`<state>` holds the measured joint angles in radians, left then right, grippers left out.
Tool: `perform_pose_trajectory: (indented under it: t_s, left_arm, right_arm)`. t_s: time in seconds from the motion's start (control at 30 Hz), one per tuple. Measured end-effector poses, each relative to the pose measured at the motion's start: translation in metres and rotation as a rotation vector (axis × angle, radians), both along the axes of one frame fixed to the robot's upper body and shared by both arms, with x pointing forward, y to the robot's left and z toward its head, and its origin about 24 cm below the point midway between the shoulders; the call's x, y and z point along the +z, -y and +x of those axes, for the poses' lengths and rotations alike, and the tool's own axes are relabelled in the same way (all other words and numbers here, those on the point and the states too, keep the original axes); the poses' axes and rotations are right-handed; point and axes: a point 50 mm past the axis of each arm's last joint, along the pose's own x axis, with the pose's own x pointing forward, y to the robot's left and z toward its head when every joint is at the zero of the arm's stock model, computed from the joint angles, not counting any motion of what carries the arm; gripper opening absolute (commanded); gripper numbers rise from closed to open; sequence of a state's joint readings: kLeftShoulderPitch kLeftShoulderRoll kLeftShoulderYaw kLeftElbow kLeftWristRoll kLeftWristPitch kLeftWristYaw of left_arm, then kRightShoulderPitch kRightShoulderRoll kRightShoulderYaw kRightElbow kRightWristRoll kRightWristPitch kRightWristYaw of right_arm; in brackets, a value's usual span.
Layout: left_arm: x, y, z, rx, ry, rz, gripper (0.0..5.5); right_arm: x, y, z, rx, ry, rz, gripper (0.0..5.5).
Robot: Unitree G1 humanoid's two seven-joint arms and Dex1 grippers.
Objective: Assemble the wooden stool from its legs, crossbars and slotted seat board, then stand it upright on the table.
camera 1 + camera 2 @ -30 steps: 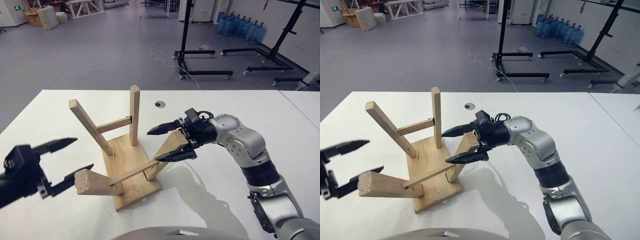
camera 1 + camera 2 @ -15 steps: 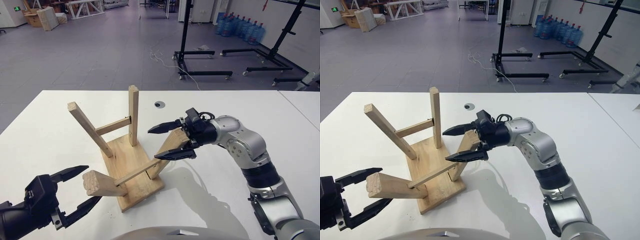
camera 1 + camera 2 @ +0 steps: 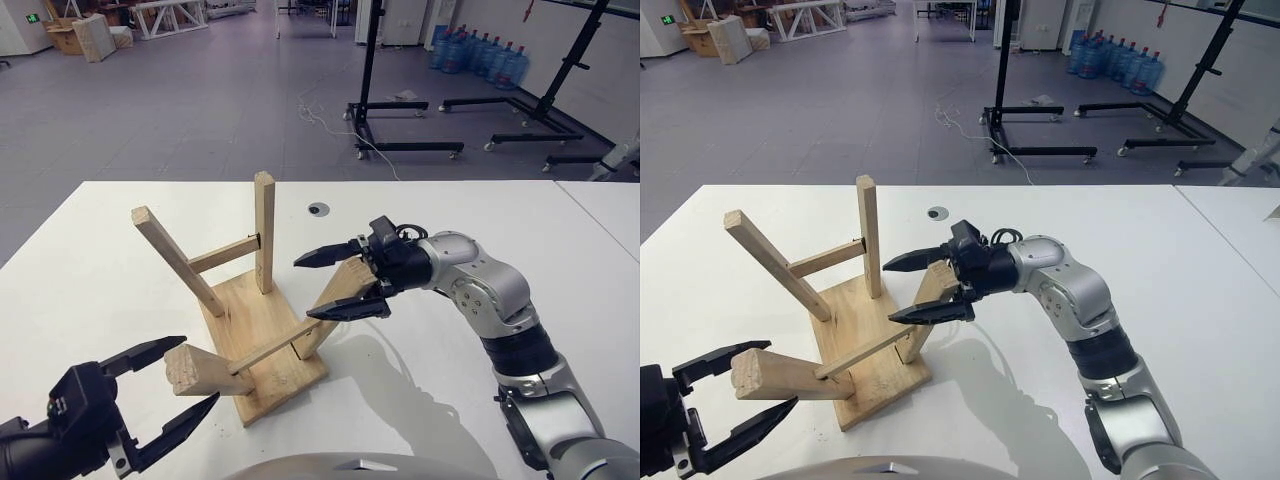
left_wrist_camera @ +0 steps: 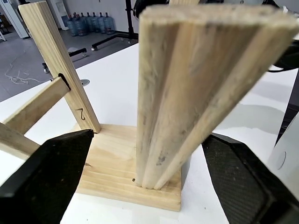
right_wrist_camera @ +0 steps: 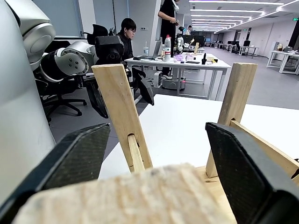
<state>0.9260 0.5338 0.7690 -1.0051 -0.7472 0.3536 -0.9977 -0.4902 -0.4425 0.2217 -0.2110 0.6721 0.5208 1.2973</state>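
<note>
2 head views look forward and down over the table (image 3: 100, 260); both wrist views face the stool (image 3: 250, 310) closely, from opposite ends.

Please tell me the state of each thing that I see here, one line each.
Stool: upside down, seat board flat on the table.
Near-left leg: leaning far outward.
Left gripper: open, either side of that leg's end.
Right gripper: open, around the near-right leg.
</note>
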Motion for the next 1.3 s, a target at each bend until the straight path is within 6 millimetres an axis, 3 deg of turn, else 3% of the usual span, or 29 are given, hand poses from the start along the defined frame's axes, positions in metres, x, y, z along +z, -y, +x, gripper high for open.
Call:
perform_pose_trajectory:
  t_s: [0.27, 0.5, 0.67, 0.93, 1.3]
  left_arm:
    - [0.016, 0.007, -0.003, -0.031, 0.084, -0.092, 4.15]
    - [0.012, 0.033, 0.028, -0.139, 0.139, -0.136, 4.15]
    - [0.004, 0.044, 0.039, -0.159, 0.133, -0.143, 4.15]
    - [0.002, 0.049, 0.053, -0.191, 0.160, -0.141, 4.15]
    - [0.003, 0.047, 0.089, -0.257, 0.160, -0.113, 4.15]
  right_arm:
    - [-0.001, 0.002, 0.000, 0.006, -0.005, -0.014, 3.74]
    - [-0.003, 0.001, -0.002, 0.045, -0.012, -0.019, 3.74]
    - [-0.003, 0.004, -0.001, 0.074, -0.008, -0.042, 3.74]
    - [-0.002, 0.004, 0.003, 0.079, -0.011, -0.047, 3.74]
    - [-0.002, 0.008, 0.013, -0.001, -0.009, -0.062, 3.74]
